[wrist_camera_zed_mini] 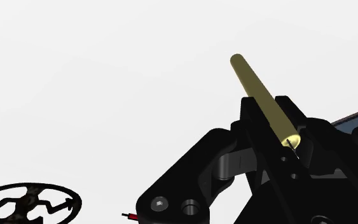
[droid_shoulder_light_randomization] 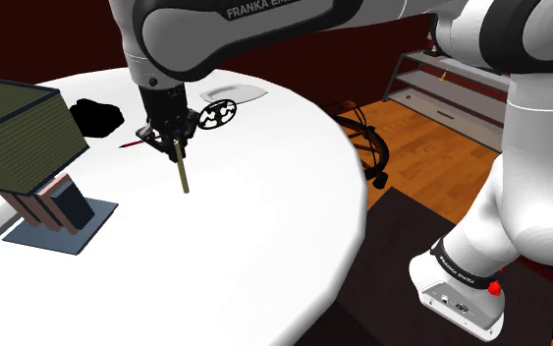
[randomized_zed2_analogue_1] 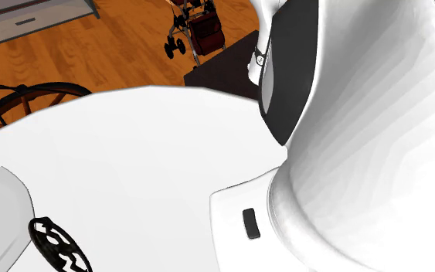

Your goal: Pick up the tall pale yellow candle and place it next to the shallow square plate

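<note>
The end effector (droid_shoulder_light_randomization: 173, 136) is clenched on the upper end of the tall, dull yellow candle (droid_shoulder_light_randomization: 182, 169). In the wrist view the two black fingers clasp it from either side. The candle hangs slightly tilted below them, and I cannot tell whether its lower tip rests on the white bench (droid_shoulder_light_randomization: 264, 216) or is just clear of it.

The shallow square plate (droid_shoulder_light_randomization: 239, 92), drawn pale grey, lies at the far rim of the bench. The candle is on the plate's camera side in the shoulder view, apart from it, and a black openwork wheel ornament (droid_shoulder_light_randomization: 215, 116) sits just beside the plate, between the two.

The grasp looks made, so the carry is the step in hand. The next move calls for raising the candle clear and passing over or around the ornament. It then needs to come down upright on bare bench just beside the plate, not on it, before the fingers let go.
</note>
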You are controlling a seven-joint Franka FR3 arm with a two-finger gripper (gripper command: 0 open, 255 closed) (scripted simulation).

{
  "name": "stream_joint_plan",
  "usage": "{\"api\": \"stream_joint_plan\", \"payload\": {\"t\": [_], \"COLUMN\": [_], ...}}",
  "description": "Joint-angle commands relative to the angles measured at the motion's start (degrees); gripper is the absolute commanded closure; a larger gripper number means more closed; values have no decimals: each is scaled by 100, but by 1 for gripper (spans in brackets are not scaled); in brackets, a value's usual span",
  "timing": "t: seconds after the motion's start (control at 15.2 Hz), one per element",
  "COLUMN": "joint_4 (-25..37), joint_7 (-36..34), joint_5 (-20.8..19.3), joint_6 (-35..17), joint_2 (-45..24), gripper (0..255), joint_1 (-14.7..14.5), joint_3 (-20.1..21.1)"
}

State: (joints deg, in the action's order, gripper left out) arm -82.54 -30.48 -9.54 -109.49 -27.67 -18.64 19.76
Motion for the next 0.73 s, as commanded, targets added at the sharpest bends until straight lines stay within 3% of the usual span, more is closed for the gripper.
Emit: {"api": "stream_joint_plan", "payload": {"t": [0.0,0.66], "joint_4": [127,842], "joint_7": [13,54], "joint_5": [13,44], "joint_6": [150,898], "joint_2": [23,63], "gripper": [255,255], "joint_1": [-5,-62], "joint_3": [7,31]}}
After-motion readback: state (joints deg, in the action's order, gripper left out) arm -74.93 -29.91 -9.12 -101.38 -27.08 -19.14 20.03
